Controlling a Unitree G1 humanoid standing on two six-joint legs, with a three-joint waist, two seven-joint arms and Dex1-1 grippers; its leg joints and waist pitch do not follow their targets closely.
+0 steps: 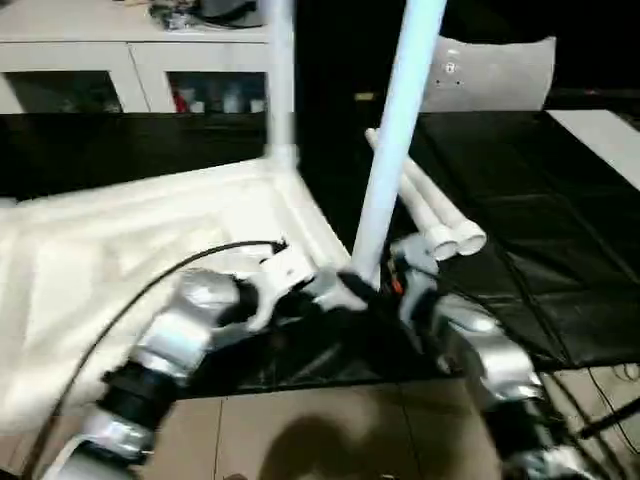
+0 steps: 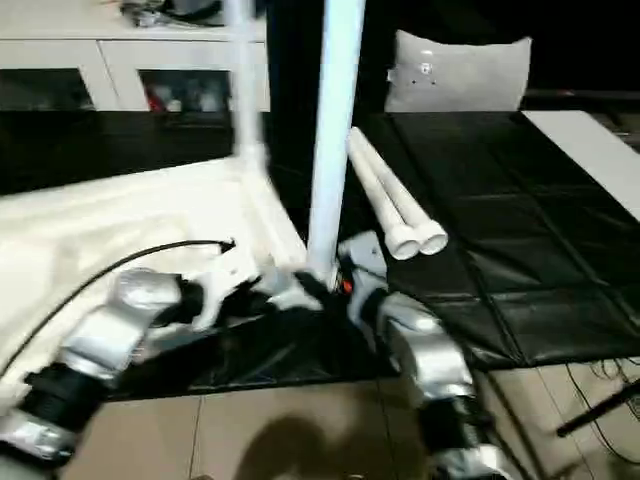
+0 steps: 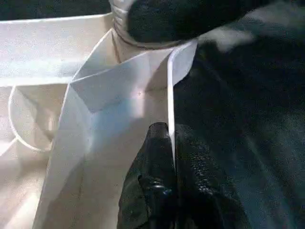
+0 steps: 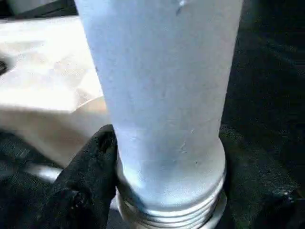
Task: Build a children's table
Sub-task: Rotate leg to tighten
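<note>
The children's table was roughly half built, as far as could be judged. Its white top (image 1: 120, 250) lay underside up on a black mat (image 1: 540, 200), with one leg (image 1: 281, 80) already standing upright in the far corner socket. A second leg (image 1: 395, 140) rose from the near corner, slightly tilted, its threaded end showing just above the socket in the right wrist view, so it was probably not yet screwed home. The right hand (image 1: 392, 283) was clamped around the base of this leg, one black finger (image 4: 90, 162) pressed against the tube. The left hand (image 3: 164, 181) pinched the thin rim of the top beside that corner, one finger on each side of the wall. Two more legs (image 1: 430, 215) lay side by side on the mat just beyond the right hand, still to be fitted. The mat covered a raised table top above a tiled floor (image 1: 330, 430). Behind stood a white cabinet (image 1: 130, 60) with glass doors and a pale pillow (image 1: 490, 70).
</note>
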